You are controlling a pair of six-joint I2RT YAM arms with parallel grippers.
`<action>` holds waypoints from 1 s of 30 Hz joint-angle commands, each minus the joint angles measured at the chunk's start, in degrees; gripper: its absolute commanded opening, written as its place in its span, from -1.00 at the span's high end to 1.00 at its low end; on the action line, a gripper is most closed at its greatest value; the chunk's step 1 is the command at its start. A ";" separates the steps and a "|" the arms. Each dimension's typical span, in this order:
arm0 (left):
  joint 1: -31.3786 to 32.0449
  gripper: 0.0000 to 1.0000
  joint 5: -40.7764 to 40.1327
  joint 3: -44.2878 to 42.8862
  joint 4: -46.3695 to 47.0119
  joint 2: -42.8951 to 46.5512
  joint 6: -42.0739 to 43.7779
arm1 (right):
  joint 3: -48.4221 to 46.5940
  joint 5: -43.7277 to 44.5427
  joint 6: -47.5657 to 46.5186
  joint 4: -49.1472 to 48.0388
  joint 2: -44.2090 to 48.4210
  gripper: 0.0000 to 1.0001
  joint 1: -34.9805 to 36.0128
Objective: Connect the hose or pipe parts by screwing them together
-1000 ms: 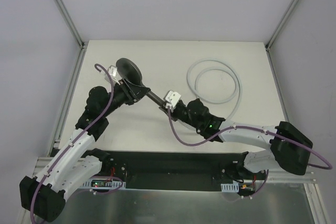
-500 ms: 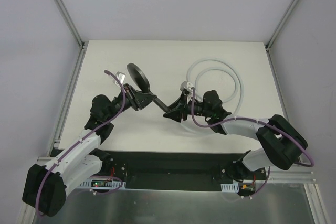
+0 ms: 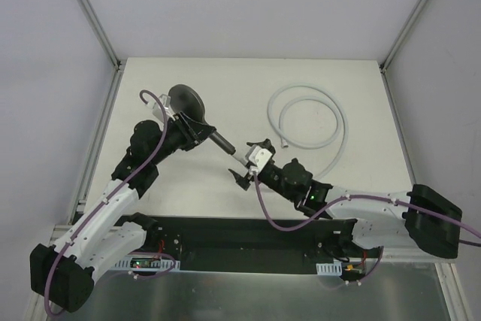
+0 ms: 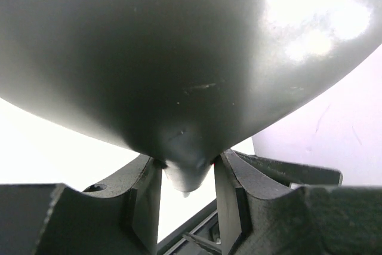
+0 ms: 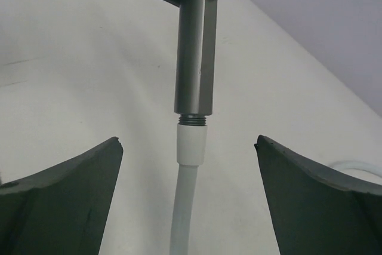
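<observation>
The dark grey shower head (image 3: 185,101) hangs above the table's left half, and my left gripper (image 3: 192,130) is shut on it where the head meets the handle. In the left wrist view its underside (image 4: 179,58) fills the frame, with both fingers (image 4: 145,198) pressed against its neck. The handle (image 5: 192,46) points towards my right gripper (image 3: 245,163). The hose's white end fitting (image 5: 192,143) sits on the handle's threads, a few threads still showing. My right gripper (image 5: 188,147) is open, its fingers wide on either side of the fitting and clear of it. The pale hose (image 3: 310,114) coils at the back right.
The hose's free end (image 3: 284,143) pokes out at the coil's front left edge, just behind my right wrist. Metal frame rails (image 3: 101,137) border the white table on both sides. A black base strip (image 3: 248,234) runs along the near edge between the arm bases.
My right gripper has opened and let go of the hose fitting, and its wrist has turned back. The left arm has swung the shower head a little to the left.
</observation>
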State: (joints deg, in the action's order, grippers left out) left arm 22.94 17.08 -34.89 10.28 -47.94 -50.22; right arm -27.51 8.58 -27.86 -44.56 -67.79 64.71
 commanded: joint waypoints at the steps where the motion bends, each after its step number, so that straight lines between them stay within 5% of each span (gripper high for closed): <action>1: 0.44 1.00 -4.77 -4.48 -3.78 3.20 -7.16 | -5.62 20.06 -16.85 1.66 -3.66 -0.88 5.24; 10: 0.44 1.00 -6.36 -7.47 -11.41 5.84 -11.83 | -14.41 29.03 -22.86 -0.27 -16.05 -0.30 9.74; 16: 0.44 1.00 -6.80 -7.56 -12.31 6.55 -8.86 | -16.00 28.52 -18.83 1.92 -16.77 0.66 9.65; 19: 0.44 1.00 -2.78 -6.16 -7.85 5.85 -2.64 | -14.86 18.52 -10.93 6.31 -12.30 0.99 6.24; 22: 0.44 1.00 7.21 0.15 7.50 5.14 1.78 | -11.61 -2.18 3.30 6.94 -8.16 0.99 -3.13; 23: 0.44 1.00 9.53 2.53 19.74 5.05 2.48 | -10.30 -13.91 7.25 6.07 -7.89 0.99 -5.62; 30: 0.44 1.00 15.70 11.77 39.17 1.10 5.73 | -8.62 -40.91 22.14 0.26 -9.73 0.99 -17.85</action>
State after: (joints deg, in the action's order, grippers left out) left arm 22.92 22.98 -24.84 30.81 -46.00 -51.05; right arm -35.75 -14.15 -19.31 -37.47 -77.60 51.86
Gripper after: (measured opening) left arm 0.323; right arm 0.280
